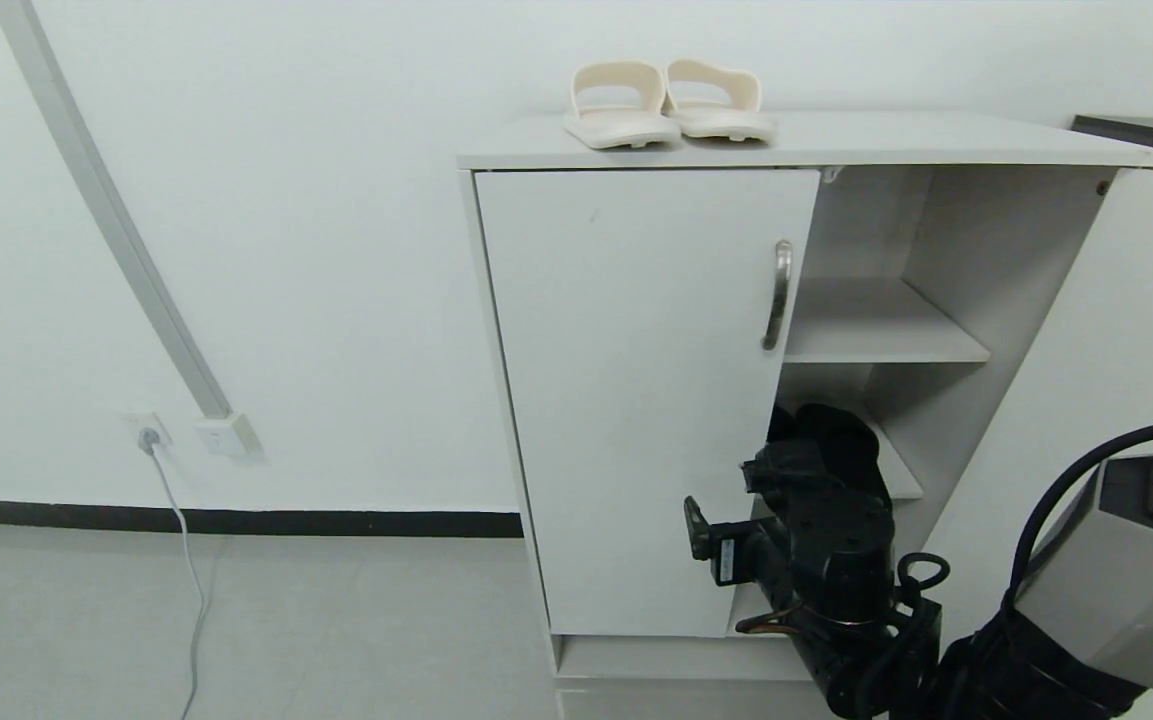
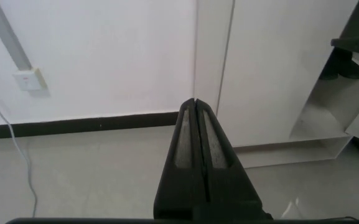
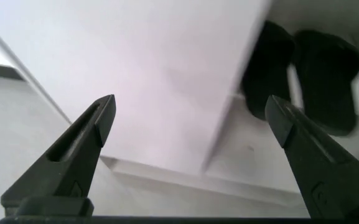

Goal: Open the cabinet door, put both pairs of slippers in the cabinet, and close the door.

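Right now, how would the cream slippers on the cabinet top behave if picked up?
The cream slippers look moulded in one piece: probably light, somewhat flexible. Flat soles on the cabinet top suggest sliding, not rolling, when pushed.

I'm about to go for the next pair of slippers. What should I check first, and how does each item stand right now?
1. Right door swung open: ok.
2. Black slippers sitting on the lower shelf inside: ok.
3. Right pincer open, holding nothing, apart from the black slippers: ok.
4. Cream slippers stowed: not ok, they sit side by side on the cabinet top.
5. Left pincer shut on nothing, off to the side of the cabinet: ok.
6. Left door shut: ok.
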